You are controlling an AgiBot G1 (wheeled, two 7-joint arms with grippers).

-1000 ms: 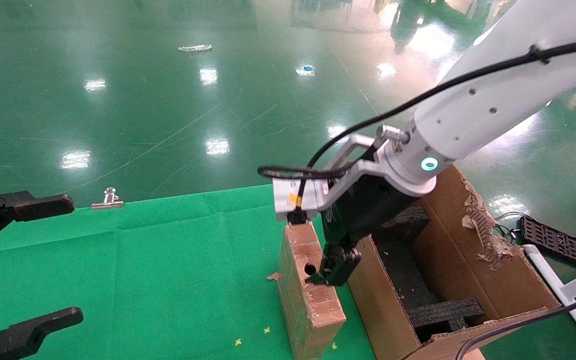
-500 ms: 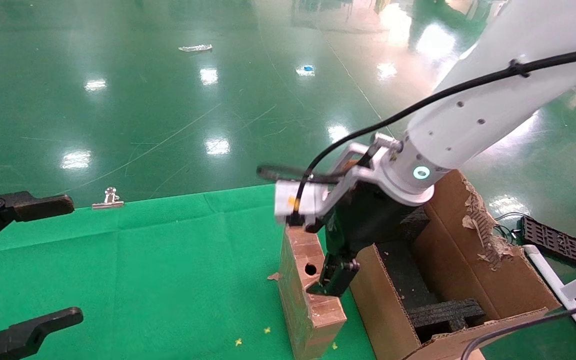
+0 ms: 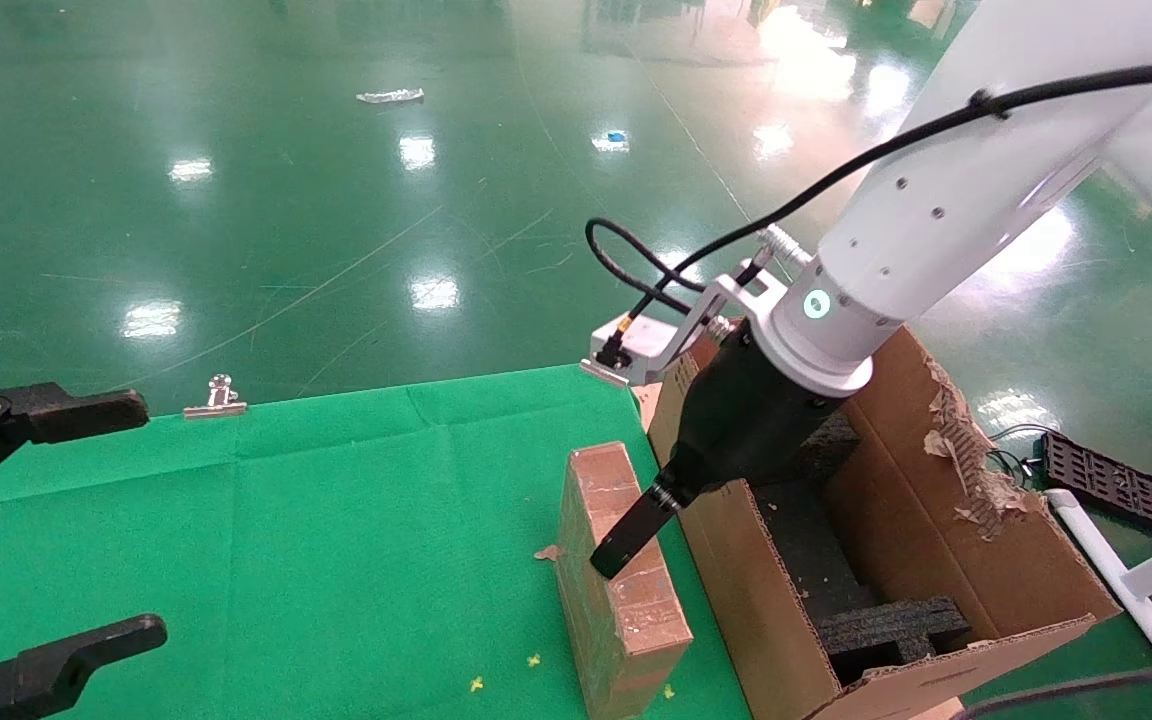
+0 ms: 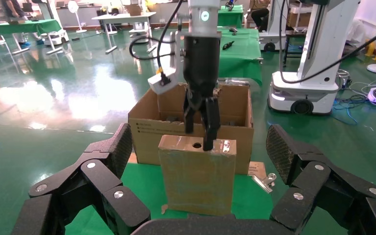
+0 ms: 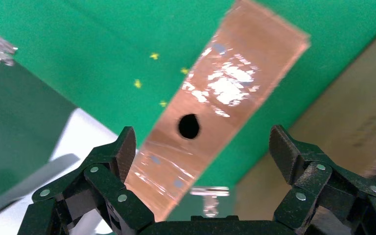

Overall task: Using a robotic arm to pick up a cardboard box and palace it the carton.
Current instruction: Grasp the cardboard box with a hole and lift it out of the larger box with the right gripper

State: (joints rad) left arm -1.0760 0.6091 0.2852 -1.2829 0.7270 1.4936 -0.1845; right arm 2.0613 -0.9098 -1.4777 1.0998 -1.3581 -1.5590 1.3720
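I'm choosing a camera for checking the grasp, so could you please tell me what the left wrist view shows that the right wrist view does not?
Of the two, only the left wrist view shows the whole right end effector, open, at the top edge of the upright cardboard box, with the carton behind and the open left end effector. Of the two, only the right wrist view shows yellow specks on the green cloth. Both show the box's round hole.

I'm seeing a glossy green floor [image 3: 336, 200] reflecting ceiling lights, with green-draped tables [image 4: 235, 14] standing behind.
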